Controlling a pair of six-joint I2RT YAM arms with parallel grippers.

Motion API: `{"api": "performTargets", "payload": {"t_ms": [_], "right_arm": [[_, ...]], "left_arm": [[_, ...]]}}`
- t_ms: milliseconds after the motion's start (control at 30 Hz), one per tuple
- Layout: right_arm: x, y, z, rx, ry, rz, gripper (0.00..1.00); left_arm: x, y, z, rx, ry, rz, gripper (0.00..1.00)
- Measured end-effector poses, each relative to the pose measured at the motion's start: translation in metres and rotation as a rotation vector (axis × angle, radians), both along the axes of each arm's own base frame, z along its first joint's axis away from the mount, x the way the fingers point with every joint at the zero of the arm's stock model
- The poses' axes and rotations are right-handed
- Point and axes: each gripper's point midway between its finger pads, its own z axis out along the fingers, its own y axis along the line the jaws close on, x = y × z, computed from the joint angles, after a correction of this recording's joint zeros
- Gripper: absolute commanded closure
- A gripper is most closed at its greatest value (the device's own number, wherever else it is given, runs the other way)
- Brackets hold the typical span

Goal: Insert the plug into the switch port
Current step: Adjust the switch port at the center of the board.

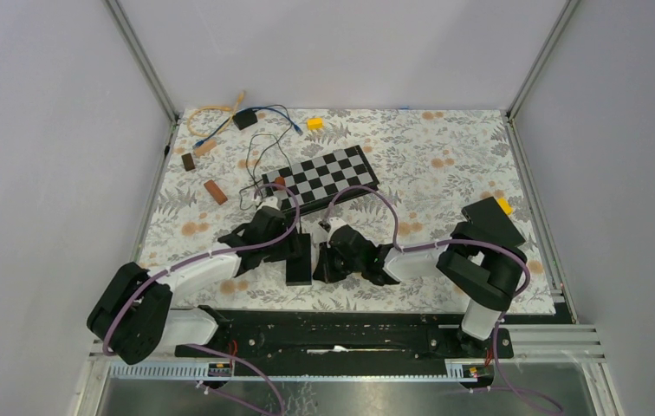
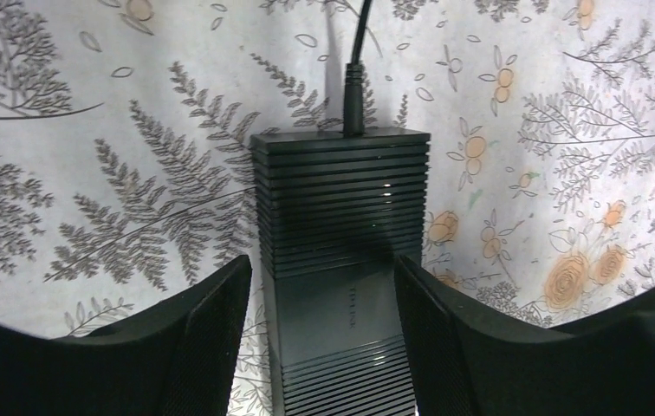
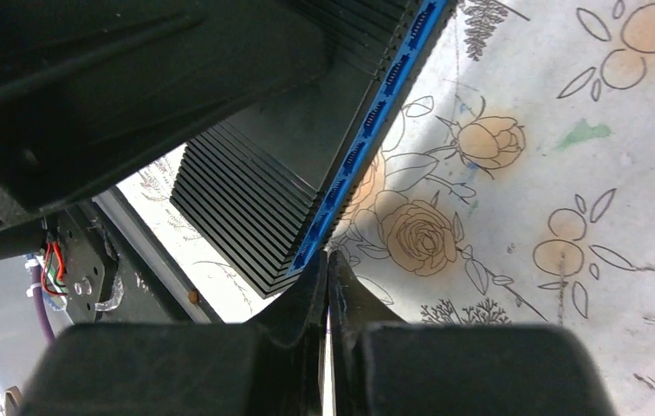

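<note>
L gripper (image 2: pixel 322 277) straddled the switch (image 2: pixel 341 199), one jaw down each long side, prob. to brace it vs. the push; pinching or just flanking, can't tell. Switch lay flat on the cloth (image 2: pixel 90 130), power lead (image 2: pixel 354 87) in its far end. R gripper (image 3: pixel 328 264) was clenched tight, tips at the blue port row (image 3: pixel 367 130) (plug not visible, maybe hidden inside the grip).

Left arm (image 1: pixel 194 269) and right arm (image 1: pixel 419 260) black with white link shells, purple cables (image 1: pixel 220 253) looped alongside, left gripper (image 2: pixel 322 264) fingers (image 2: pixel 211 338) black, finely ribbed
</note>
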Motion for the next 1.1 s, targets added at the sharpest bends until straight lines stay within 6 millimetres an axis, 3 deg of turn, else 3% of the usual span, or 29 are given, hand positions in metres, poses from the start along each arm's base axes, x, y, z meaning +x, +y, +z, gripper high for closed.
{"api": "performTargets", "payload": {"t_ms": [533, 700, 833, 1000, 1100], "right_arm": [[-0.012, 0.014, 0.000, 0.048, 0.014, 0.062, 1.00], [-0.015, 0.016, 0.000, 0.051, 0.016, 0.073, 1.00], [-0.011, 0.008, -0.001, 0.010, -0.012, 0.050, 1.00], [0.001, -0.013, 0.000, -0.087, -0.076, -0.006, 0.99], [0.007, -0.028, 0.000, -0.147, -0.100, -0.039, 0.97]], "left_arm": [[0.003, -0.020, 0.008, -0.078, -0.024, -0.075, 0.38], [0.004, -0.019, 0.007, -0.070, -0.025, -0.073, 0.32], [0.004, -0.003, 0.008, -0.005, -0.027, -0.026, 0.23], [0.022, 0.016, 0.041, 0.064, -0.108, 0.066, 0.10], [0.043, 0.030, 0.076, 0.087, -0.191, 0.135, 0.02]]}}
